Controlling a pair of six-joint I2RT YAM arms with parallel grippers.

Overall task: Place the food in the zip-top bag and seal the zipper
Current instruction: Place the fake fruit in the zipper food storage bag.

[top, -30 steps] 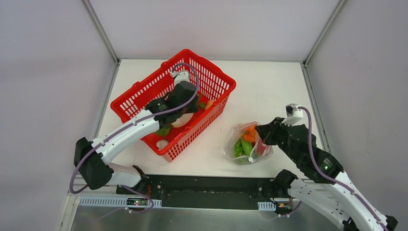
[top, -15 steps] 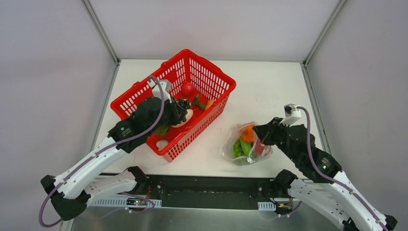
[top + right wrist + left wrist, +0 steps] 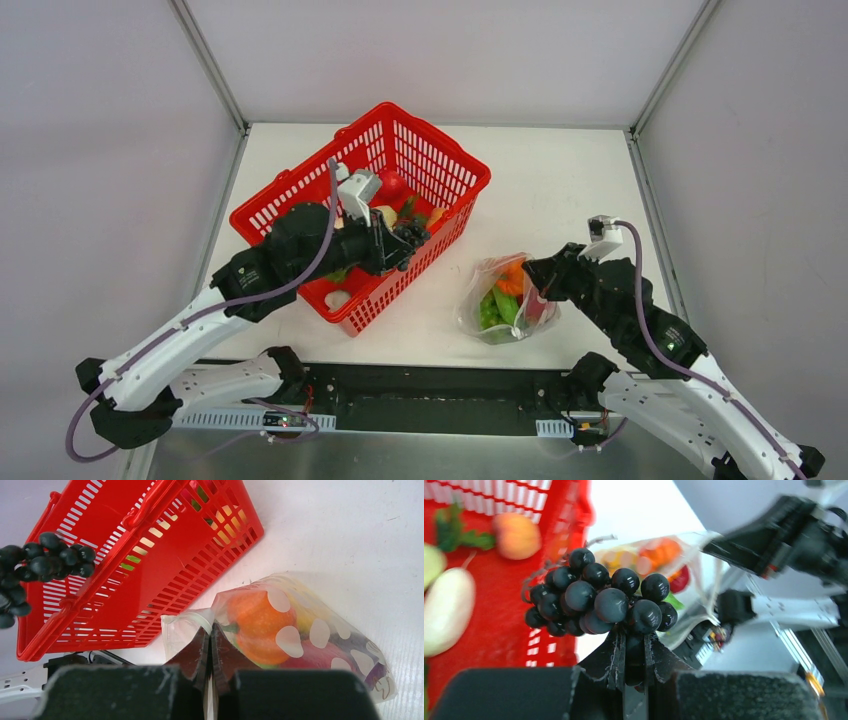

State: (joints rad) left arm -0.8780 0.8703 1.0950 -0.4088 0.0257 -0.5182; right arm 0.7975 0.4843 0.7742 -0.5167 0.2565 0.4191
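My left gripper is shut on a bunch of dark purple toy grapes and holds it above the right rim of the red basket; the grapes also show in the right wrist view. The clear dotted zip-top bag lies on the table to the right, holding orange, green, red and yellow food. My right gripper is shut on the bag's whitish zipper edge, holding its mouth up.
The red basket still holds a red fruit, an orange fruit, green leaves and white radishes. Grey walls enclose the white table on three sides.
My left arm has lifted out of the basket and swung right toward the bag, carrying the grapes. The right gripper and bag have barely moved.
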